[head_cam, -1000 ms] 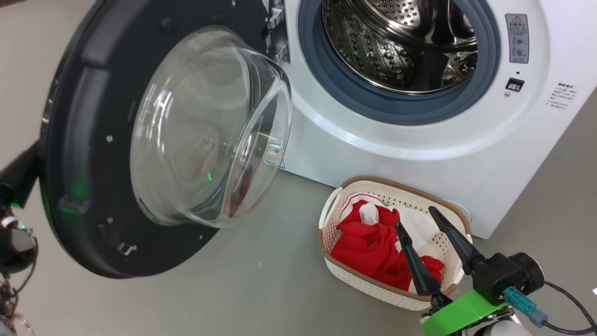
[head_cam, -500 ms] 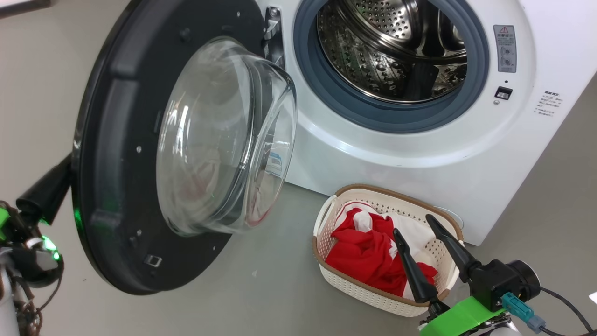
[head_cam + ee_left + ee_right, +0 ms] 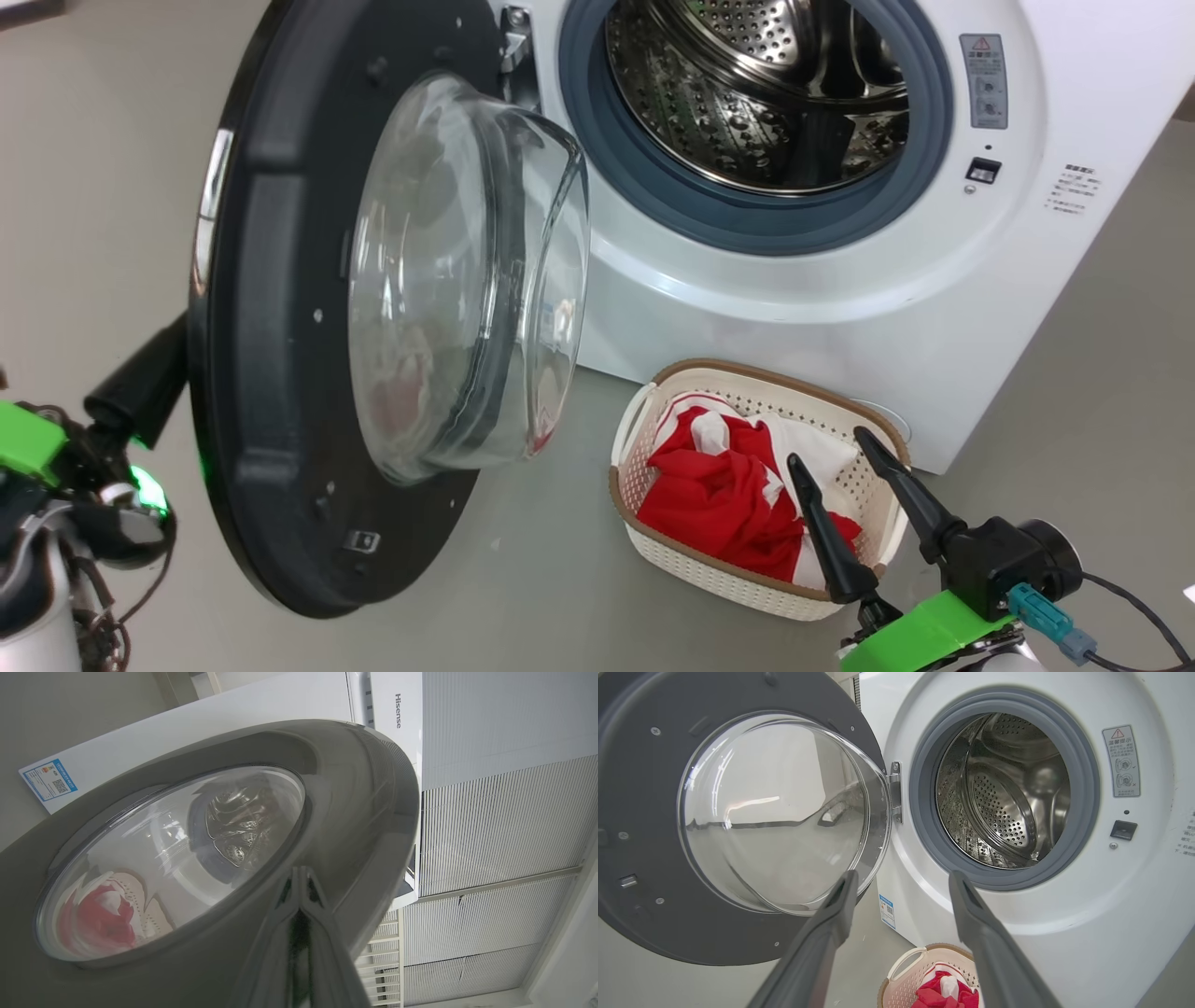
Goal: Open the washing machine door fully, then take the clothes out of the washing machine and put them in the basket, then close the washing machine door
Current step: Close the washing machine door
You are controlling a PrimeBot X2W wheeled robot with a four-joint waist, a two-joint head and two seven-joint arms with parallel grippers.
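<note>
Standing part-open on its hinge, the washing machine door (image 3: 280, 392) turns its glass bowl toward the drum (image 3: 738, 103). The left gripper (image 3: 301, 873), fingers pressed together and holding nothing, has its tips against the door's outer face near the rim. The right gripper (image 3: 827, 446), spread wide and empty, hovers above the near edge of the basket (image 3: 709, 579). The clothes (image 3: 709, 495), red and white, lie in the basket on the floor (image 3: 523, 569), just in front of the washing machine (image 3: 794, 308).

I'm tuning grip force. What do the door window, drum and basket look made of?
Window: clear glass, seemingly; glossy, see-through, with reflections. Drum: polished steel by its look; mirror sheen, punched holes. Basket: matte cream plastic, probably; moulded perforated walls, brown rim.
</note>
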